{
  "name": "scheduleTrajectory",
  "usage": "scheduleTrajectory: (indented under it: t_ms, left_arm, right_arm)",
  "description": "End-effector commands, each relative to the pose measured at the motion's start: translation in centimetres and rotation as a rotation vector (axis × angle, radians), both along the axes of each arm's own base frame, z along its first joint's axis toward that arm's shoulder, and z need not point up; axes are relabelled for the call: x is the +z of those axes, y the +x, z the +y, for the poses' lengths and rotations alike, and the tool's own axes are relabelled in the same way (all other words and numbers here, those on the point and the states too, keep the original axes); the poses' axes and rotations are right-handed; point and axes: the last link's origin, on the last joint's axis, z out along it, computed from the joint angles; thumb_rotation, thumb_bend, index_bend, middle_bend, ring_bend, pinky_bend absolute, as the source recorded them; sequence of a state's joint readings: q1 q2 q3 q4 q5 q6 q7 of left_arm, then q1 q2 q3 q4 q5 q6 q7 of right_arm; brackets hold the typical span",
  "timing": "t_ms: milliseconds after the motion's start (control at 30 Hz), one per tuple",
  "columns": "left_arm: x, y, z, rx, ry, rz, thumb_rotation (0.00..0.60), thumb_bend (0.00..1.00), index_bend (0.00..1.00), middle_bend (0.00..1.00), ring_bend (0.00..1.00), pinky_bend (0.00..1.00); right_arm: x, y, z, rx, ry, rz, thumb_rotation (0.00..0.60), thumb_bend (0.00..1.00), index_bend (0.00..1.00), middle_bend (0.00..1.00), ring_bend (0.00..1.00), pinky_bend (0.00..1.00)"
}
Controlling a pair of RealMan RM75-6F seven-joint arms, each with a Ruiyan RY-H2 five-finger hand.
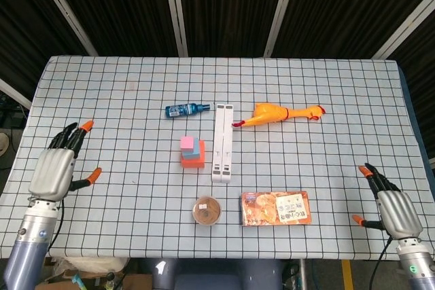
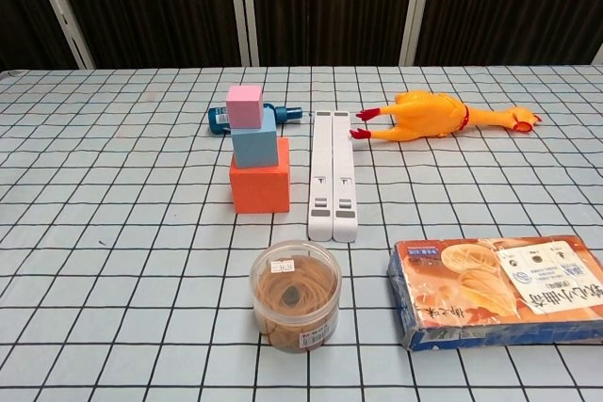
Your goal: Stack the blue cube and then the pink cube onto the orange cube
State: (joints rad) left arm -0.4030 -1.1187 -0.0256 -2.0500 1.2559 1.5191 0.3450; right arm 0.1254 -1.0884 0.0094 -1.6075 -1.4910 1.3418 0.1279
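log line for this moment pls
stack: pink cube on blue cube on orange cube | left hand open | right hand open

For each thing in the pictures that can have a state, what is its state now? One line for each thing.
orange cube: on the table, bottom of the stack.
blue cube: resting on the orange cube.
pink cube: resting on the blue cube, on top.
left hand: fingers apart, holding nothing.
right hand: fingers apart, holding nothing.
round jar: upright, lid on.
blue bottle: lying on its side.
rubber chicken: lying down.

Head view overhead, chest view low, frontal, apparently nearer
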Motion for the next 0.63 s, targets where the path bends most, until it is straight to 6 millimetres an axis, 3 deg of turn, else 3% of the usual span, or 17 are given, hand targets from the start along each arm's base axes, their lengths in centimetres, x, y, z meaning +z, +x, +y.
scheduleTrajectory:
  t_ms: [33,233,633]
  left_arm:
    - [-1.5,-8.2,-3.5,0.121,-0.06,0.152,0.6,0.28,0.03,0.11,0.04,0.12]
    - [-2.1,-9.9,-3.3,0.16,-0.069,0.181,0.6,0.28,0.0,0.09,0.04,0.12]
    - [-2.0,-9.9,-4.0,0.157,-0.058,0.188,0.6,0.28,0.0,0.08,0.04,0.12]
  right_arm:
    - [0.5,-0.1,0.0,-0.004,-0.031,0.025,0.6,0.06,0.09,0.06,0.16,0.29]
    - [0.4,0.1,0.1,-0.007,-0.034,0.041,0.6,0.06,0.09,0.06,0.16,0.29]
    - [0.6,0.2,0.0,-0.011,-0.046,0.043,0.6,0.06,0.09,0.06,0.16,0.27]
